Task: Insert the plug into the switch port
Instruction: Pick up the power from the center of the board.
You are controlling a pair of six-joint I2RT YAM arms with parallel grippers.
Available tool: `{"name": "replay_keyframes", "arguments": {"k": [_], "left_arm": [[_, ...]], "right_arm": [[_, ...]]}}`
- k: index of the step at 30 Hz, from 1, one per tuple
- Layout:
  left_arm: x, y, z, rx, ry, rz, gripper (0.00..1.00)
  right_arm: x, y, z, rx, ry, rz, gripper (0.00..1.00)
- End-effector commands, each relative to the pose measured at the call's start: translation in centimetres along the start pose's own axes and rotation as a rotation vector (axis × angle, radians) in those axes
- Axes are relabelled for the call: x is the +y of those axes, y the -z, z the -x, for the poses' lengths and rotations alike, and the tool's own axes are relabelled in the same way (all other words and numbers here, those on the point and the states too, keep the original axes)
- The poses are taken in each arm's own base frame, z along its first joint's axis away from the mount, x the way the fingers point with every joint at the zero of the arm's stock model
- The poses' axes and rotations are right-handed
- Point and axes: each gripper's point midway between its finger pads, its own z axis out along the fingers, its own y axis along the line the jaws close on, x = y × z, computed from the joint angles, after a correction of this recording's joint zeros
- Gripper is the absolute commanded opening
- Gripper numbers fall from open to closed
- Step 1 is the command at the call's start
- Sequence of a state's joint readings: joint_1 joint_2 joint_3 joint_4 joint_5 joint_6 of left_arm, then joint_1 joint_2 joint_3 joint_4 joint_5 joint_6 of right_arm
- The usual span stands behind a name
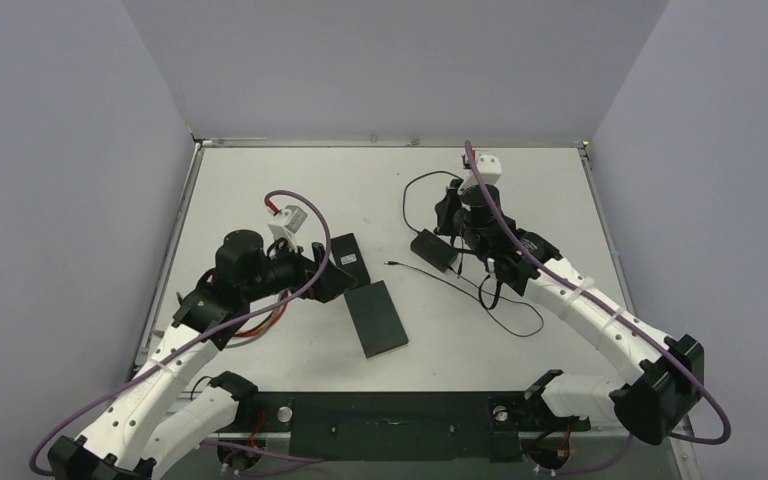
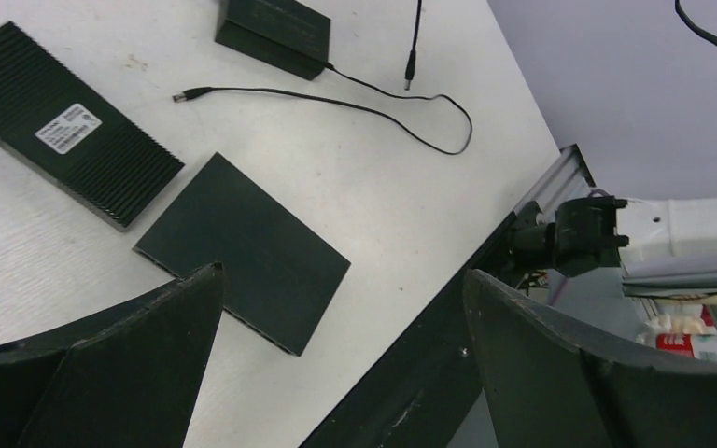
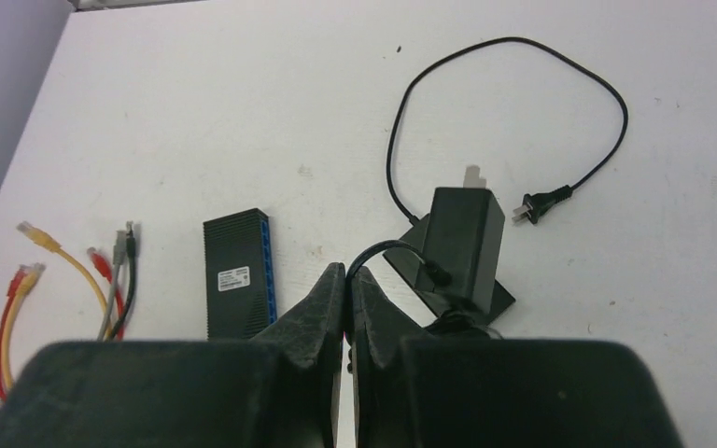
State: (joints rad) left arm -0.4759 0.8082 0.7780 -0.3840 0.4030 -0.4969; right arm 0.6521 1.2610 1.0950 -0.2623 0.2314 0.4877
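I'm holding the left hand (image 2: 344, 273) spread wide beside the switch (image 2: 65, 131), likely to brace it. The plug (image 2: 184, 94) is lying on the desk (image 2: 383, 205) just past the switch. The right hand (image 3: 347, 280) is clenching at its cord (image 3: 371, 250) (pinched or not, I can't tell).

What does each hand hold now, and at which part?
Left hand: nothing, open. Right hand: shut, apparently pinching the thin black cable beside the adapter.

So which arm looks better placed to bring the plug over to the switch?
Probably the right. The right gripper is shut by the power adapter, its cord at the fingertips and the plug loose nearby. The left gripper hangs open beside the switch, better for steadying.
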Motion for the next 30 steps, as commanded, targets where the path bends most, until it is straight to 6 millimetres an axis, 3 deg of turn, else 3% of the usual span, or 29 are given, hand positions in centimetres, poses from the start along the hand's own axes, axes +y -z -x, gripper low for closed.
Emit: {"name": "replay_keyframes", "arguments": {"k": [1,13,27,28,30], "left_arm": [[-3.4,-0.3,0.8,-0.026,0.0,-0.201,0.99],[-4.0,-3.2,-0.7,0.003,0.03,-0.247,0.98],[-4.8,-7.4,-1.3,-0.035,0.031,-0.251,0.99],[-4.8,-7.6,-1.2,-0.041,0.032,-0.252,1.0],[-4.9,-7.8,-1.0,-0.066,0.03,-0.264,1.0]], "right_arm": [[1.9,2.4,3.1,-0.11,-0.068,0.081,0.0],[5.3,5.2,4.8,-0.163,-0.118,0.207,0.0],[8.5,6.5,6.6,-0.202,-0.203,0.291,0.0],[7.3,14.4,12.1,-0.372,-0.296,0.397,0.0],[8.9,7.8,7.8,-0.226,-0.248,0.316,0.0]]}}
